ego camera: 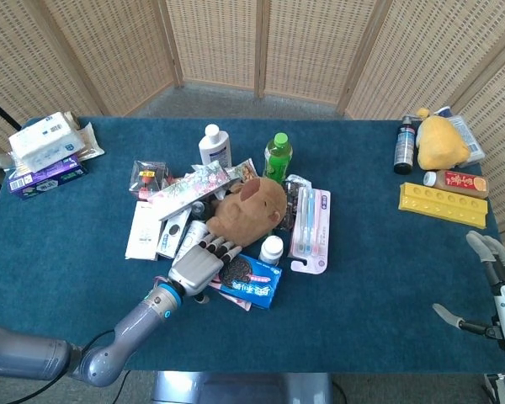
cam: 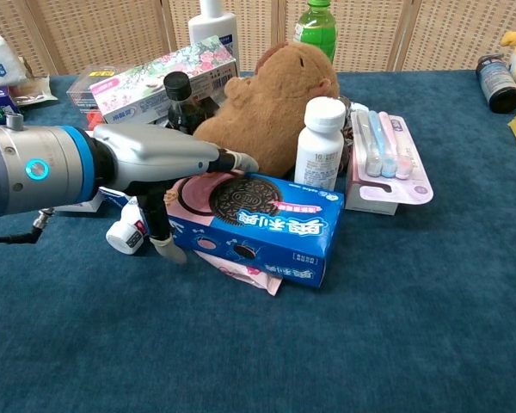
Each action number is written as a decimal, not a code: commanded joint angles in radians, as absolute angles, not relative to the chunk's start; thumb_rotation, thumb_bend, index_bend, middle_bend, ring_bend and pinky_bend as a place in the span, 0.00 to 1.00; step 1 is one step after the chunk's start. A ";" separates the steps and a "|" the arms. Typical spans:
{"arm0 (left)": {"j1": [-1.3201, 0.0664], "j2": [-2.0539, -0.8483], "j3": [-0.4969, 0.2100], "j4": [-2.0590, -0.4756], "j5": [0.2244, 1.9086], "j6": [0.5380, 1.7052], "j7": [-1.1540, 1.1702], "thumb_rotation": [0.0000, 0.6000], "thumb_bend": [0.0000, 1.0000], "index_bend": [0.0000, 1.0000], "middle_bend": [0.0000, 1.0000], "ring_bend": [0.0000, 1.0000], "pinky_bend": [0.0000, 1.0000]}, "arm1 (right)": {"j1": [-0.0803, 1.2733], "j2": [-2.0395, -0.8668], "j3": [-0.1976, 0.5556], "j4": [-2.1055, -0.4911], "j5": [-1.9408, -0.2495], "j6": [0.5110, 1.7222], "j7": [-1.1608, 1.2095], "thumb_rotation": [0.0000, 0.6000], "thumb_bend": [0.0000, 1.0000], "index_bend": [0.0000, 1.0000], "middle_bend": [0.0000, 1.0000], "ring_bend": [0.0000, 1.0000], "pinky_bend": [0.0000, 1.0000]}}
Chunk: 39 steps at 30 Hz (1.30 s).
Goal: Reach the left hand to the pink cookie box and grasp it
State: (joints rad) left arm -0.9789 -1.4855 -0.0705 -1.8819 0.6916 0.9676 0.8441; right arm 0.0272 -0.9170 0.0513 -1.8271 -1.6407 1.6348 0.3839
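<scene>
L hand (cam: 159, 163) sits palm-down over the pink end of the cookie box (cam: 267, 219), fingers spread, thumb dropped at the near edge to straddle it; not clamped yet. Box lies flat at 6 o'clock of the capybara plush (ego camera: 251, 204), propped on a pink packet (cam: 241, 268), so thumb has room underneath. R hand (ego camera: 497, 295) idles open at table's 4 o'clock.

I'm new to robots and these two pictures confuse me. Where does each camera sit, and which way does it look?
Head view: high up, looking steeply down on the whole table; shows the left hand and arm over the cookie box, and the right hand at the edge.
Chest view: low, looking forward across the table; only the left hand shows.
Both share the cookie box, plush and left hand.
</scene>
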 commanded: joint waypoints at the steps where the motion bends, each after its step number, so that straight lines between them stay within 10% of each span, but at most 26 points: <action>1: -0.983 -1.510 -0.053 -1.867 0.709 1.005 0.860 1.00 0.00 0.30 0.28 0.47 0.54 | 0.027 -0.916 0.052 -1.826 -1.640 1.636 0.386 1.00 0.00 0.00 0.00 0.00 0.00; 3: -0.984 -1.523 -0.043 -1.863 0.707 1.028 0.873 1.00 0.00 0.49 0.61 0.76 0.80 | 0.027 -0.916 0.052 -1.826 -1.641 1.636 0.387 1.00 0.00 0.00 0.00 0.00 0.00; 6: -0.983 -1.531 -0.032 -1.864 0.710 1.047 0.880 1.00 0.00 0.63 0.76 0.90 0.88 | 0.026 -0.916 0.053 -1.826 -1.642 1.637 0.386 1.00 0.00 0.00 0.00 0.00 0.00; 39: -0.958 -1.124 -0.206 -2.249 0.827 1.197 0.759 1.00 0.00 0.64 0.72 0.91 0.88 | 0.025 -0.929 0.052 -1.830 -1.645 1.633 0.348 1.00 0.00 0.00 0.00 0.00 0.00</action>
State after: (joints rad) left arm -0.9547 -1.1289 -0.2009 -2.2444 0.8299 1.1929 0.7564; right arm 0.0250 -0.9285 0.0524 -1.8299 -1.6452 1.6330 0.3477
